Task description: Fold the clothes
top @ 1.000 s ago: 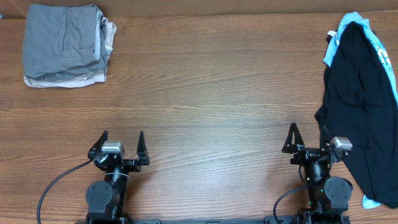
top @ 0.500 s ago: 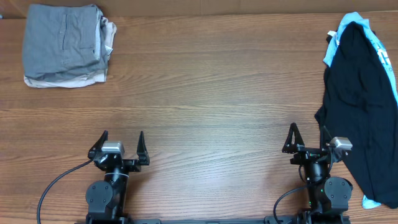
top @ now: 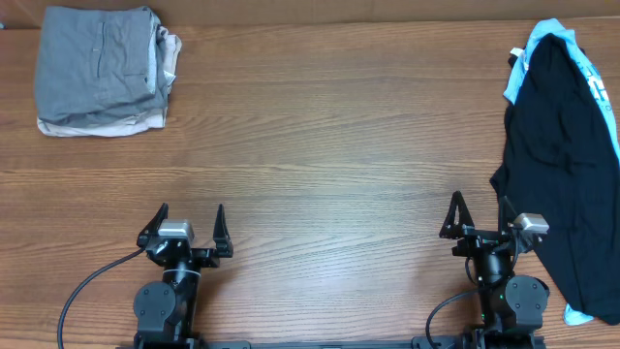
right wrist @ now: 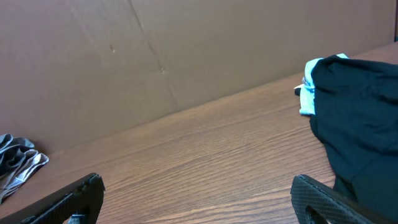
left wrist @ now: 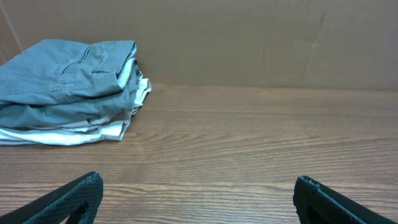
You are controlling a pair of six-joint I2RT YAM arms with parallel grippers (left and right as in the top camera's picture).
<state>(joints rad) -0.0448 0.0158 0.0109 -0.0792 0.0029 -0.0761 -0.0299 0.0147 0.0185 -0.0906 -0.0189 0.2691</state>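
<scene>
The clothes lie in a crumpled heap at the table's right edge. A black T-shirt (top: 562, 165) rests on top of a light blue T-shirt (top: 541, 35) that peeks out at the far end and the near corner. The right wrist view shows the black T-shirt (right wrist: 364, 118) with a light blue edge (right wrist: 309, 90) to the right of my fingers. My right gripper (top: 480, 208) (right wrist: 198, 183) stands open just left of the heap, holding nothing. My left gripper (top: 190, 215) (left wrist: 198, 183) is open over bare wood at the near left.
A folded stack of grey and beige garments (top: 102, 70) (left wrist: 68, 90) sits at the far left corner of the wooden table (top: 329, 126). A brown cardboard wall (left wrist: 249, 37) closes off the far edge.
</scene>
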